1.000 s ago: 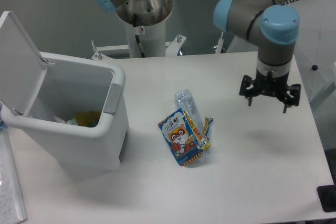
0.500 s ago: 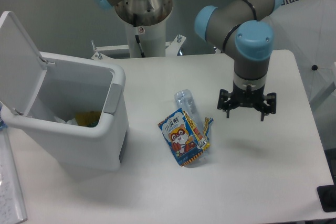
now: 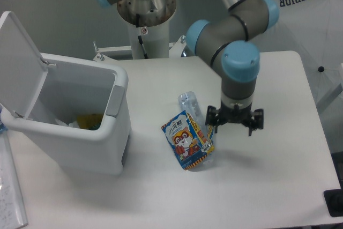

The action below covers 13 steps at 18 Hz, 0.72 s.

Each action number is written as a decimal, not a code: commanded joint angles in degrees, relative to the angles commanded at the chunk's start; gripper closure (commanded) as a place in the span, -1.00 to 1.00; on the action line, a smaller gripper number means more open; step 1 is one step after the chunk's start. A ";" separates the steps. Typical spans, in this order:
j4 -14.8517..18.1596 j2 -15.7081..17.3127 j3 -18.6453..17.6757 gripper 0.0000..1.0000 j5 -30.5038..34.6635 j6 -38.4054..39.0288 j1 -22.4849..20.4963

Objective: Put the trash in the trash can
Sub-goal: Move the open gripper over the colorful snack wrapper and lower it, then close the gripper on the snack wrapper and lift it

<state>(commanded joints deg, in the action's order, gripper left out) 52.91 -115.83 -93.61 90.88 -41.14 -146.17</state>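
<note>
A blue snack bag (image 3: 186,140) with a cartoon animal and orange-yellow edges lies on the white table near the middle. It lies over a slim clear bottle (image 3: 189,103) whose far end sticks out behind it. My gripper (image 3: 235,122) hangs open and empty just right of the bag, fingers pointing down, above the table. The white trash can (image 3: 80,127) stands at the left with its flip lid (image 3: 19,65) raised. Some yellow and white items lie inside it.
The arm's base column (image 3: 146,17) stands at the back of the table. A white sheet with "SUPERIOR" print (image 3: 316,36) hangs at the right. A dark object (image 3: 335,202) sits at the front right corner.
My gripper has moved left and toward the front, from the right side of the table to just beside the snack bag. It stays open. The trash has not moved.
</note>
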 joint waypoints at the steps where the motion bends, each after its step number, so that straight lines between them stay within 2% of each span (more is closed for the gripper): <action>1: 0.00 -0.35 0.09 -1.00 -0.35 0.52 0.53; 10: 0.44 -2.73 0.00 -1.00 -0.44 4.22 5.27; 11: 0.53 -2.90 0.00 -0.95 -0.35 4.22 5.37; 13: 0.62 -2.99 -0.17 -0.63 -0.44 4.22 5.45</action>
<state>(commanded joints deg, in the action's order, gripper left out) 53.52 -118.83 -93.78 90.44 -36.91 -140.71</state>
